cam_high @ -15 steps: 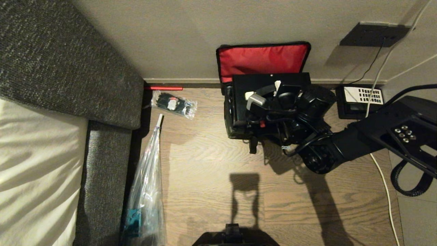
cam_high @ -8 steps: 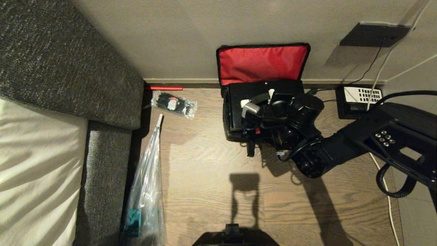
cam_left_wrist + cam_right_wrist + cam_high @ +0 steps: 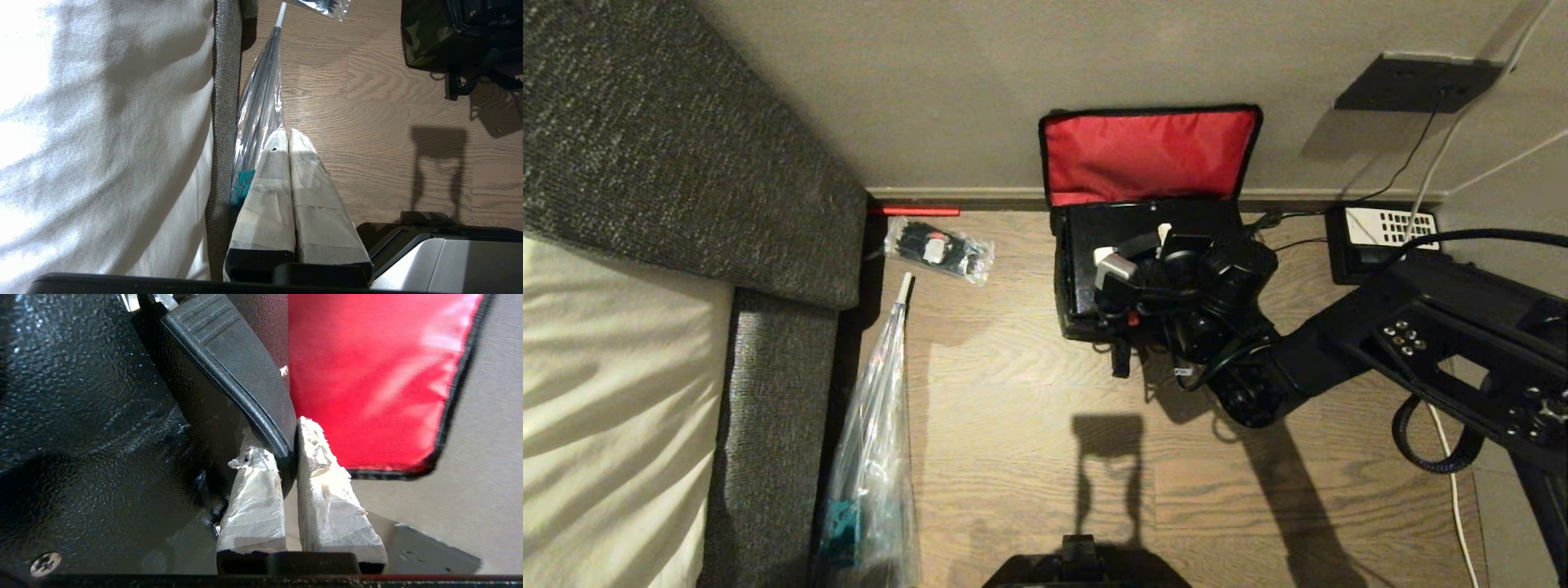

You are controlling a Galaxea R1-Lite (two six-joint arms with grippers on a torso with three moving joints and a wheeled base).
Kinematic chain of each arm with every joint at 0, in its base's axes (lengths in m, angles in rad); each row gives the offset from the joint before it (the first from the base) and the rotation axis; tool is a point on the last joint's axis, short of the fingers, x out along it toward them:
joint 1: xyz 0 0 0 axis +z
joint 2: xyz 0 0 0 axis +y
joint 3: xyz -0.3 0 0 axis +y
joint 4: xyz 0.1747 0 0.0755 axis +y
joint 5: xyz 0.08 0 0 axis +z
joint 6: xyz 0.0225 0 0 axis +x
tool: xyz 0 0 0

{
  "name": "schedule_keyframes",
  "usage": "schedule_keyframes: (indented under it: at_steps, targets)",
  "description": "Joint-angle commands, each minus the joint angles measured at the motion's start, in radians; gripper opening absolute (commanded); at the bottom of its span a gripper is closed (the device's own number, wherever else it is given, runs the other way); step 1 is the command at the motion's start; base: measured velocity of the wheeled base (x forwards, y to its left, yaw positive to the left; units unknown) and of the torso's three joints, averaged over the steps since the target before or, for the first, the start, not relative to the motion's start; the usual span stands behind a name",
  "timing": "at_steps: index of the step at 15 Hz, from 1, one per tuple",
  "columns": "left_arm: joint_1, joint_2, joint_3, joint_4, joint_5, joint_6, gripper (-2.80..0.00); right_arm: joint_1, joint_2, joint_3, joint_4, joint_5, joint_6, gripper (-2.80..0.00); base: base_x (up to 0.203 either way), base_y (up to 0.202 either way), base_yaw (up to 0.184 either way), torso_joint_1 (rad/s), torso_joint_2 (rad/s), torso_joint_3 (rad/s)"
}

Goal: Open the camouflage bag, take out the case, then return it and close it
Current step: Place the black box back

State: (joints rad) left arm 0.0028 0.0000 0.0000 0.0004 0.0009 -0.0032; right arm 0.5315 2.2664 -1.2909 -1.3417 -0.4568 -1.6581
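Note:
The camouflage bag (image 3: 1063, 306) sits on the wood floor against the wall, its red-lined lid (image 3: 1147, 155) standing open; its camouflage side (image 3: 425, 36) shows in the left wrist view. The black case (image 3: 1094, 229) sits in the bag's mouth, top showing. My right gripper (image 3: 1164, 237) reaches in from the right and is shut on the case's black bar handle (image 3: 229, 355), one taped finger on each side of it (image 3: 286, 437). The case's pebbled black surface (image 3: 81, 416) fills the left part of the right wrist view. My left gripper (image 3: 287, 134) is parked beside the bed, shut and empty.
A grey sofa-bed (image 3: 686, 163) with white bedding takes up the left. A long plastic-wrapped item (image 3: 874, 425) and a small plastic packet (image 3: 939, 249) lie beside it. A black desk telephone (image 3: 1380, 237) with cables sits right of the bag, under a wall panel (image 3: 1417, 82).
My right arm has sunk with the case, which now sits lower in the bag. More of the red lid lining shows above it. The grip on the handle is unchanged.

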Motion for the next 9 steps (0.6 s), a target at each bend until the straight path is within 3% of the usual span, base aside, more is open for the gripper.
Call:
schedule_keyframes:
  at_steps: [1,9]
  targets:
    - [0.0,-0.002,0.0,0.0,0.001,0.0,-2.8,0.001,0.04,-0.028,-0.01,-0.003,0.006,-2.8,0.0,0.0,0.0,0.0,0.0,0.0]
    - [0.0,-0.002,0.0,0.001,0.001,0.0,-2.8,-0.002,0.11,-0.054,-0.011,-0.008,0.012,-2.8,0.0,0.0,0.0,0.0,0.0,0.0]
